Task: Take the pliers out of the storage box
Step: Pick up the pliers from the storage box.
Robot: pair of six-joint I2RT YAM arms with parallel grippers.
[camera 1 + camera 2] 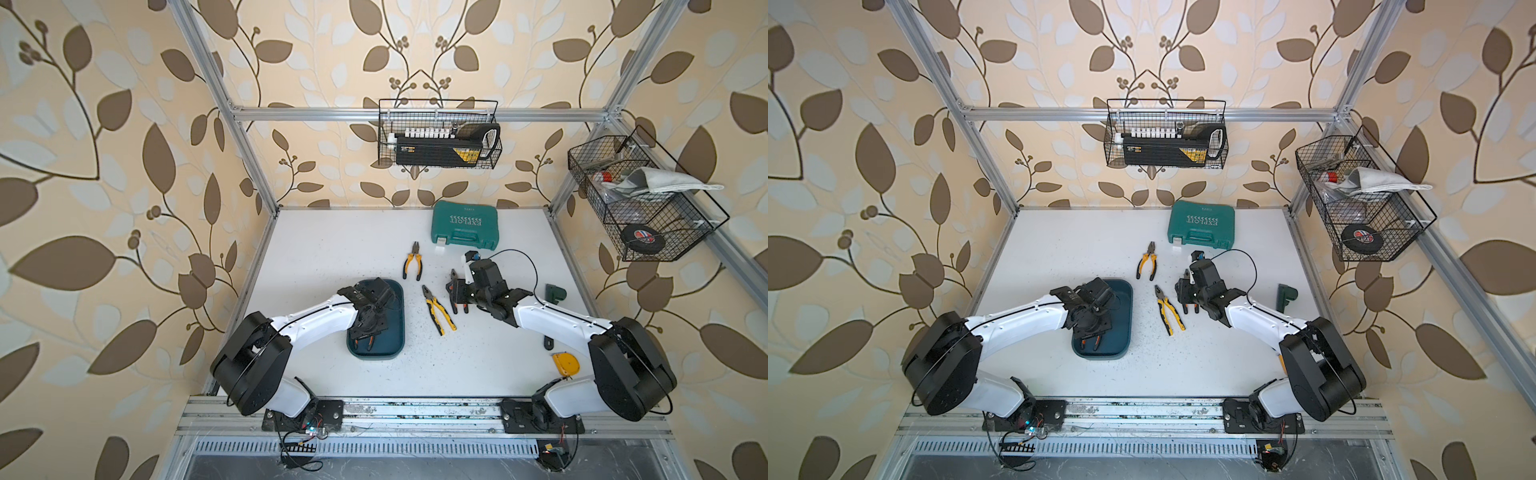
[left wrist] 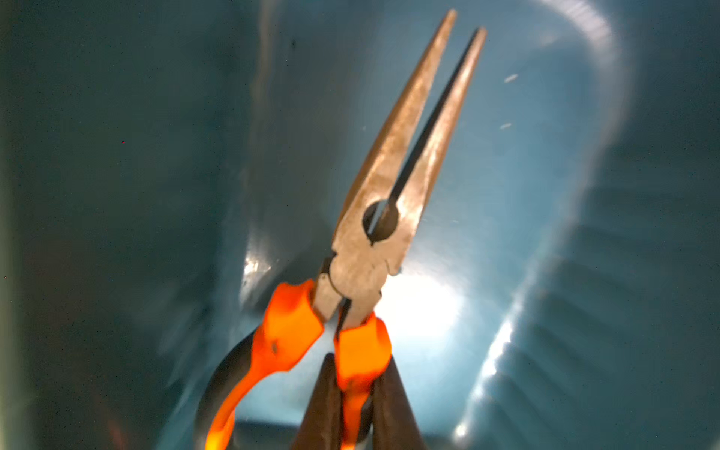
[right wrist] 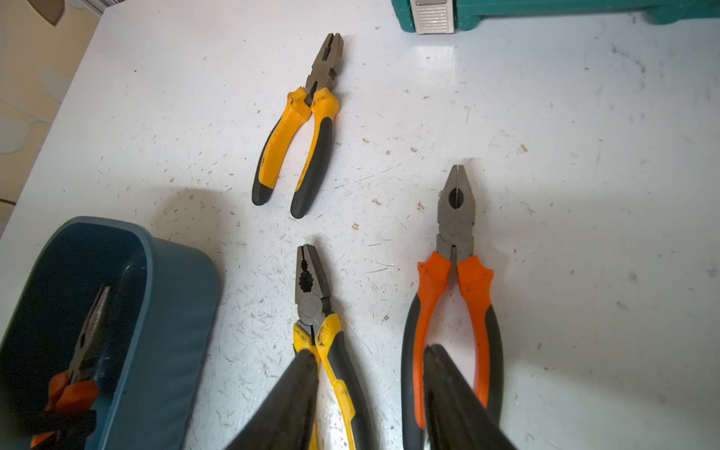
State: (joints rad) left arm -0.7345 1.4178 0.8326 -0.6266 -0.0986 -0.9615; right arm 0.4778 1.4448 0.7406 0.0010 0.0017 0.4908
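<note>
The storage box (image 1: 397, 309) (image 1: 1126, 316) stands on the left part of the white table (image 1: 332, 249); it is a shallow dark teal tray with rounded corners. Only 1 tool lies in it, the long-nosed pliers (image 2: 374, 241) (image 3: 87, 343) with orange-and-black handles; their thin nose is a little apart at the tips. The left gripper (image 2: 358, 374) (image 1: 363, 336) reaches down into the box; its 2 dark fingers (image 2: 323, 401) are pressed together on 1 orange handle near the joint, so it has the pliers in a tight grip. The other handle bends away free. Whether the pliers rest on the floor of the box or are a little above it, I cannot tell.

The other 3 pliers lie outside the box, on the table. The yellow-orange pliers (image 1: 412, 262) (image 1: 1147, 262) (image 3: 300, 128) are near the green tool case (image 1: 465, 226) (image 1: 1202, 224); the yellow-and-black pliers (image 1: 437, 309) (image 1: 1169, 309) (image 3: 315, 307) lie just beside the box; the orange-and-black pliers (image 3: 454, 249) (image 1: 454, 275) lie to the right of them. All 3 noses point toward the back of the table.

The right gripper (image 3: 372, 354) (image 1: 457, 293) hangs over the handles of these last 2 pliers; its fingers are moderately apart, with parts of the handles and some table in view between them, and it holds nothing.
</note>
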